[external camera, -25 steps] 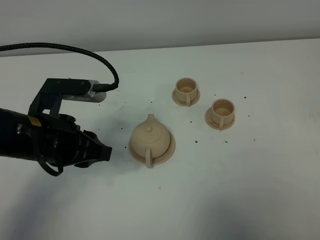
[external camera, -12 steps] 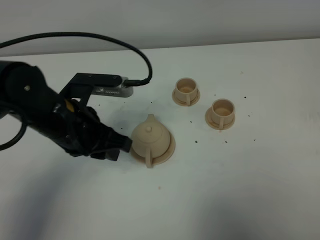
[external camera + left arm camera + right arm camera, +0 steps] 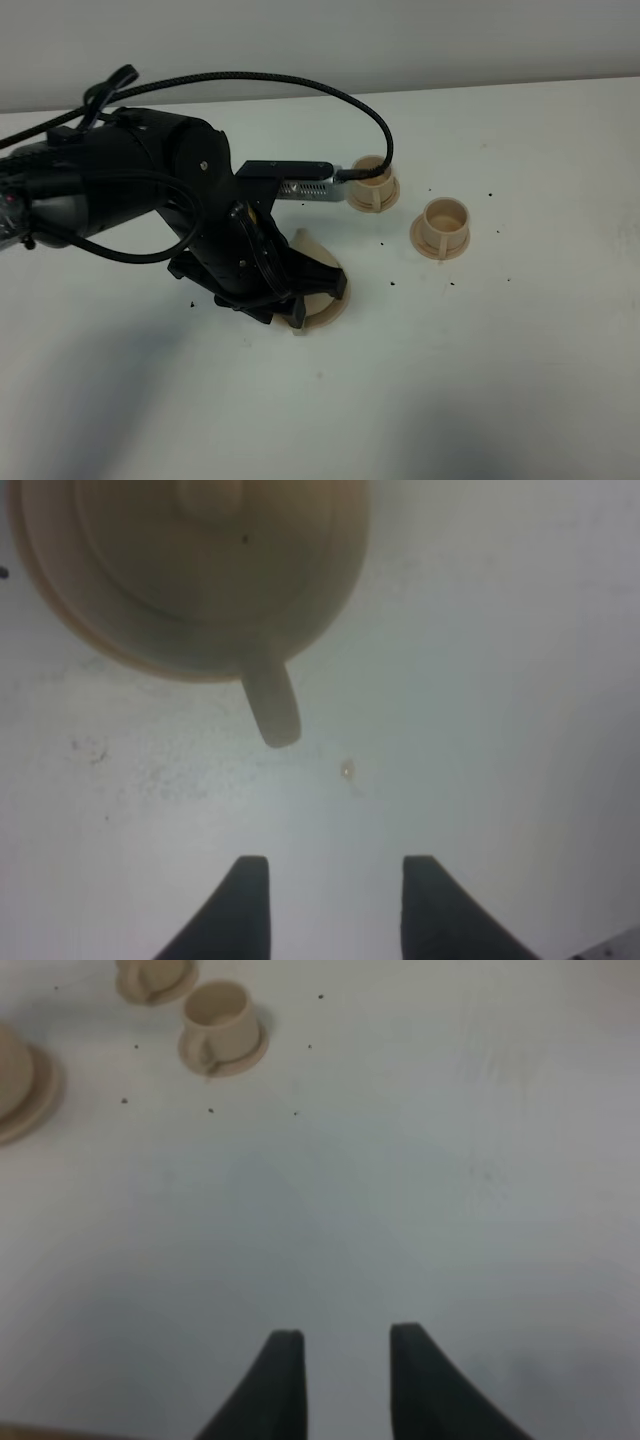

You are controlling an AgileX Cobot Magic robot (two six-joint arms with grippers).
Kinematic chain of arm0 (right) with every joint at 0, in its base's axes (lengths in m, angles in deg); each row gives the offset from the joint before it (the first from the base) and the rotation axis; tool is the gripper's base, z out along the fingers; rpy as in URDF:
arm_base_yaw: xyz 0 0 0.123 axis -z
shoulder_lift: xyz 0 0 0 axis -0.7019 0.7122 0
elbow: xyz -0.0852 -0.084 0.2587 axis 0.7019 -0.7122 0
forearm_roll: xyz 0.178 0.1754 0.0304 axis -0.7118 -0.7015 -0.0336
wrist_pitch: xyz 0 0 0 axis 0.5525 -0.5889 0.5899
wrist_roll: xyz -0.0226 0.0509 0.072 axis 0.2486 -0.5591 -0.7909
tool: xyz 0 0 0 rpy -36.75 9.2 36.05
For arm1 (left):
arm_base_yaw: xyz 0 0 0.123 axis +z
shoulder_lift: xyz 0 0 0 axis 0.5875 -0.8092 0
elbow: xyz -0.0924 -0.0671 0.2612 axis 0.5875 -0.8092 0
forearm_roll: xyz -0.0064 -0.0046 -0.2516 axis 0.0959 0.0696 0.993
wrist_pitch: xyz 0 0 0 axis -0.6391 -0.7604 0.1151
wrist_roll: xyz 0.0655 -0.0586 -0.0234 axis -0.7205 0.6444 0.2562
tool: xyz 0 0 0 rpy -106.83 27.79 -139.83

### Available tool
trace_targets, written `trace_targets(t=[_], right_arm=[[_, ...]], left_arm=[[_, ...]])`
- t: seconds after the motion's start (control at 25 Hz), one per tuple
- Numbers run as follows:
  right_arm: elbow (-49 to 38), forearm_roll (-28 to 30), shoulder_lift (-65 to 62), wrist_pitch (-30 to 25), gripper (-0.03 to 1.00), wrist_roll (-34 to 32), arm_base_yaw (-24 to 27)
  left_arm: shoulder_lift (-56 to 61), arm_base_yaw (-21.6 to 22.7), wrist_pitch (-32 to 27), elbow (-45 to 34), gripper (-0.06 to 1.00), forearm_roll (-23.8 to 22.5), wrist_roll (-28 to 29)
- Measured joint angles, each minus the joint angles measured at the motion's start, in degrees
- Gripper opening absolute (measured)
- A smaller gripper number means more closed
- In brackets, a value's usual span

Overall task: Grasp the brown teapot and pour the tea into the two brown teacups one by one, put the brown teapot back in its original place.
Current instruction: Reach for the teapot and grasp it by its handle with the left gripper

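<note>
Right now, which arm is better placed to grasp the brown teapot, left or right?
Left. Its jaws stand open close to the brown teapot, with the handle just ahead of them. The right arm's jaws are open too but far off; its wrist view catches only an edge of it.

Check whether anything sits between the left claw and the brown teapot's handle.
Nothing visible does. In the left wrist view, only bare white table lies between the open left claw and the handle of the brown teapot, which sticks out on the claw's side.
</note>
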State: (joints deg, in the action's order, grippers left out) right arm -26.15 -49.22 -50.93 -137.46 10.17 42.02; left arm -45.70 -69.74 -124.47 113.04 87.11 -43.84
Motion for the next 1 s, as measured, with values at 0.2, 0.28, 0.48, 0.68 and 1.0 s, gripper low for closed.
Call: trace_targets(t=[0.2, 0.28, 0.48, 0.68, 1.0], right_arm=[[0.00, 0.00, 0.00, 0.00, 0.24, 0.00, 0.00], [0.00, 0.00, 0.00, 0.00, 0.24, 0.00, 0.00], [0.00, 0.00, 0.00, 0.00, 0.24, 0.00, 0.00], [0.00, 0.00, 0.00, 0.00, 0.24, 0.00, 0.00], [0.00, 0.00, 0.00, 0.00, 0.24, 0.00, 0.00]], left_arm=[[-2.34, 0.00, -0.77, 1.61, 0.36, -0.71, 3.22], [-2.34, 0.00, -0.77, 3.25, 0.36, -1.49, 4.80], [-5.31, 0.00, -4.38, 7.96, 0.34, -1.68, 7.05], [-10.29, 0.00, -11.37, 14.04, 0.32, -1.72, 7.39], [-11.73, 0.23, -15.64, 17.52, 0.32, -4.89, 8.23]])
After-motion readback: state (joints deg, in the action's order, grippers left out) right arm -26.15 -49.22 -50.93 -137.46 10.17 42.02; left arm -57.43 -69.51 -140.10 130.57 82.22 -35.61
